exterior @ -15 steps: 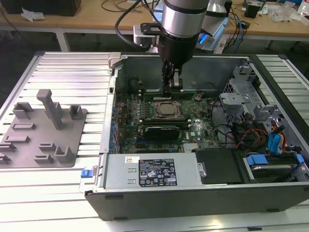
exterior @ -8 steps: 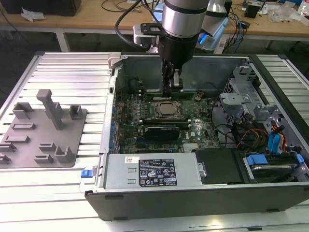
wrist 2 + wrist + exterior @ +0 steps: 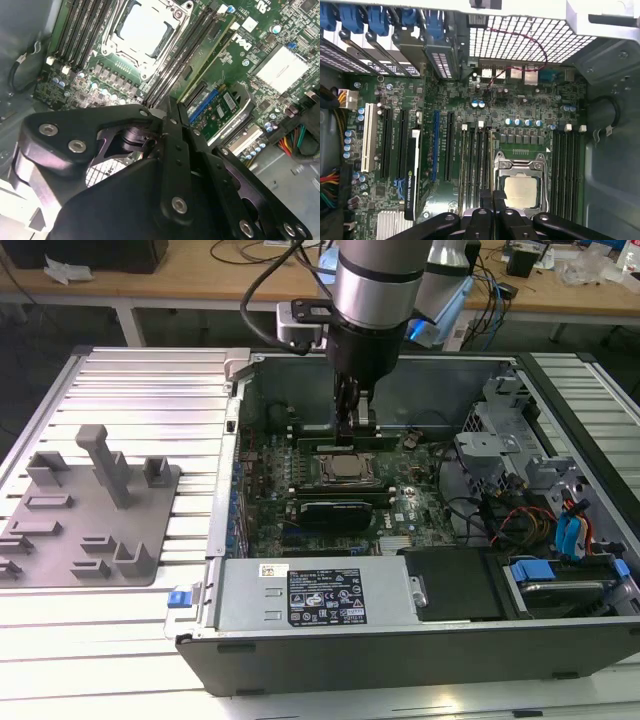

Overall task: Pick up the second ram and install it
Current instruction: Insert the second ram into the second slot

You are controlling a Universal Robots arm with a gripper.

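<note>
Black gripper point(image 3: 357, 425) clenched, inside open dark-grey computer case point(image 3: 420, 645), tips by thin green ram stick point(image 3: 210, 57) standing on edge beside silver processor socket point(image 3: 142, 27).

The motherboard point(image 3: 530, 100) is dark green, lined with black memory slots point(image 3: 567, 170), one blue card slot point(image 3: 436, 145) and one white slot point(image 3: 368, 137); its processor socket point(image 3: 520, 192) is silver. The pincer point(image 3: 170, 105) is matt black under a silver arm point(image 3: 375, 265) banded in black. The moulded tray point(image 3: 90, 515) is plain grey on the ribbed, pale silver surface point(image 3: 150, 390); the case point(image 3: 400, 650) is dark grey with blue latches point(image 3: 567, 535).
</note>
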